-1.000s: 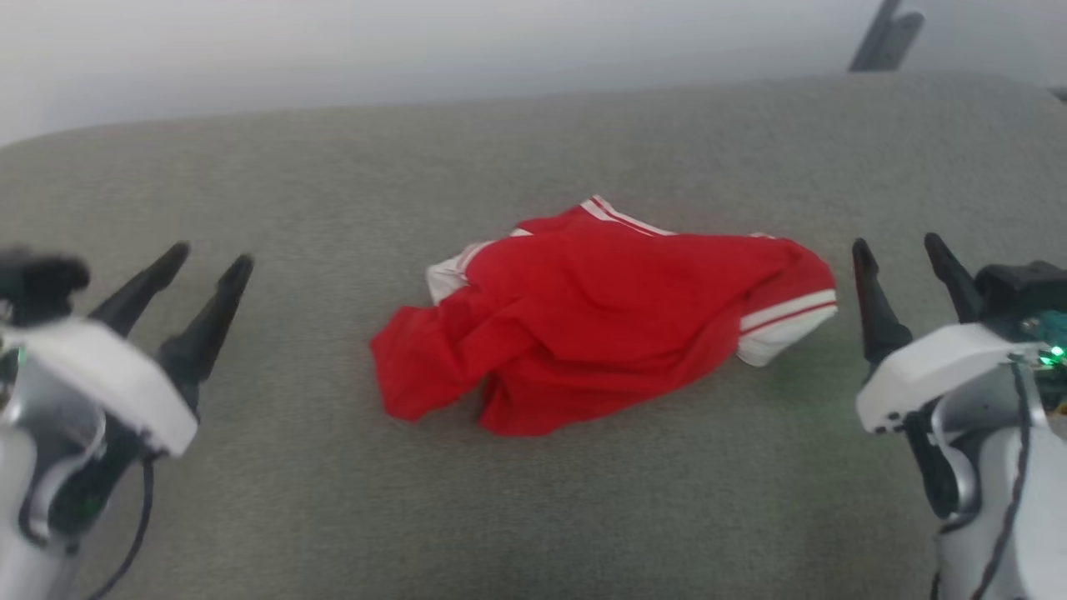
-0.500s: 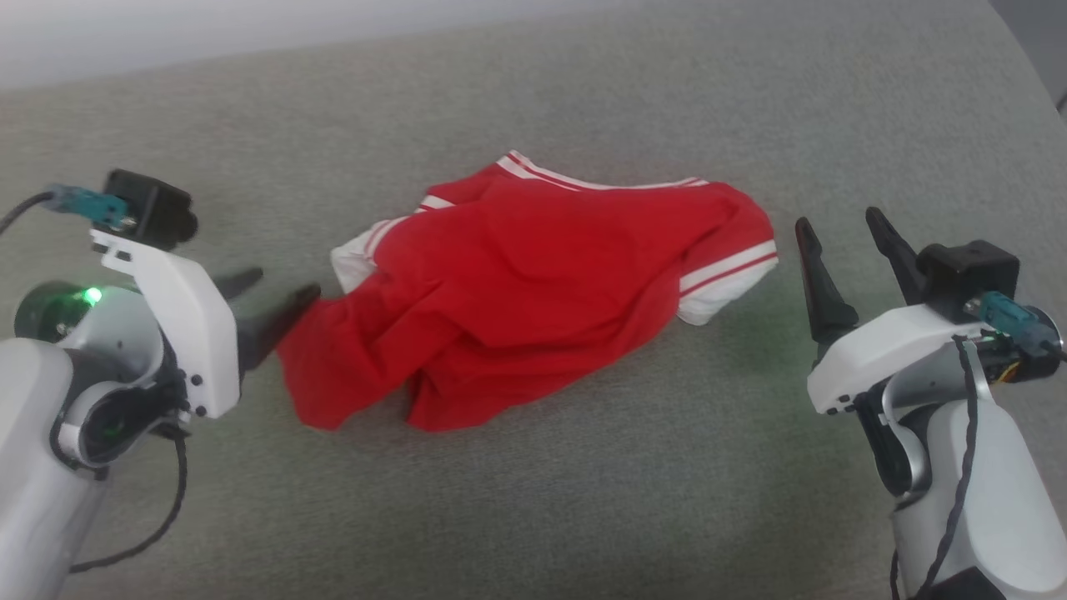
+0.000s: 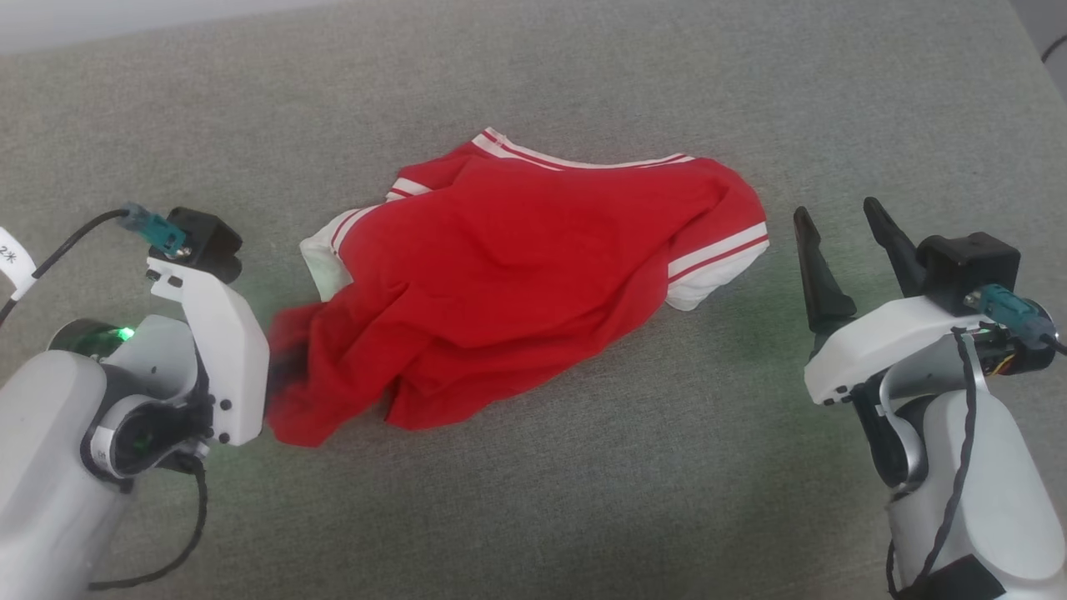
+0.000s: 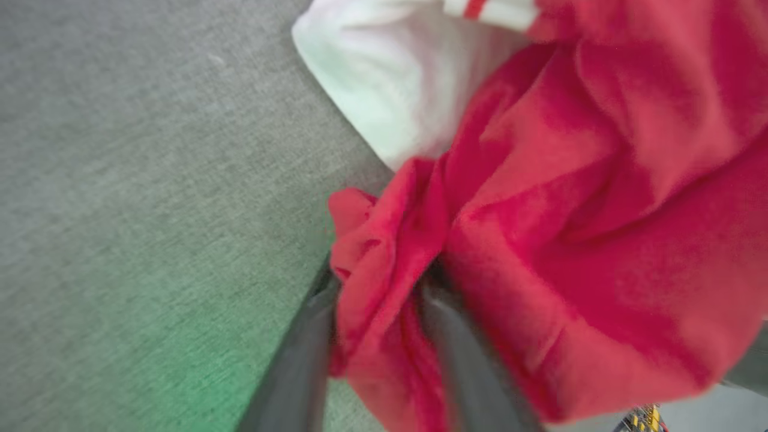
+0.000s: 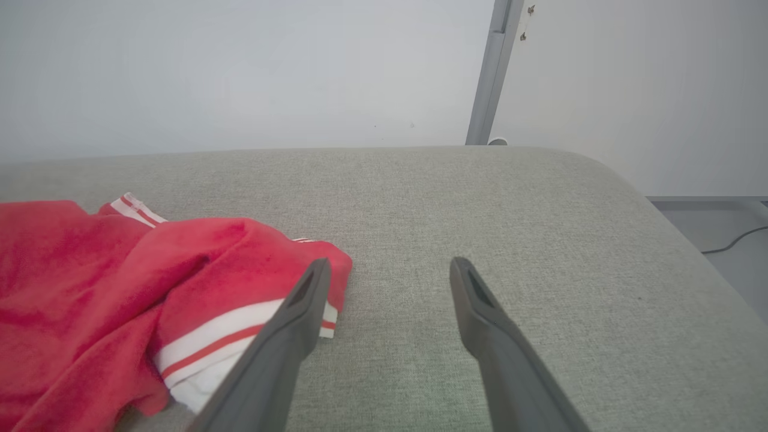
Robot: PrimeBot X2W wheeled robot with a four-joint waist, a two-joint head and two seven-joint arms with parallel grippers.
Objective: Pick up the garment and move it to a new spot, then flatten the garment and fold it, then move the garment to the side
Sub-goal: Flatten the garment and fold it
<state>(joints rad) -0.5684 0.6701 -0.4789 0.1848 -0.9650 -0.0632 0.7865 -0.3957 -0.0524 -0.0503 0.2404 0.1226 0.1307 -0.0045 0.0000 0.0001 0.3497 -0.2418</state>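
The garment (image 3: 533,267) lies crumpled on the grey cloth-covered surface (image 3: 583,500), bright red with white, red-striped sleeve ends at its left and right. My left gripper (image 3: 279,367) is pushed into its near left corner. In the left wrist view the garment (image 4: 600,210) has a bunched fold lying between the two blurred fingers of the left gripper (image 4: 378,282), whose tips the cloth hides. My right gripper (image 3: 836,208) stands open just right of the striped sleeve, apart from it. The right wrist view shows the right gripper (image 5: 390,263) with nothing between its fingers, and the garment (image 5: 90,288) to the left.
The grey surface extends well beyond the garment on all sides. Its rounded right edge (image 5: 660,198) drops to a floor with a thin cable (image 5: 738,237). A pale wall and a grey upright post (image 5: 486,72) stand behind the far edge.
The camera has tilted down. My left gripper has swung in to the garment's left corner and its fingers have narrowed around a fold. The right gripper has hardly moved.
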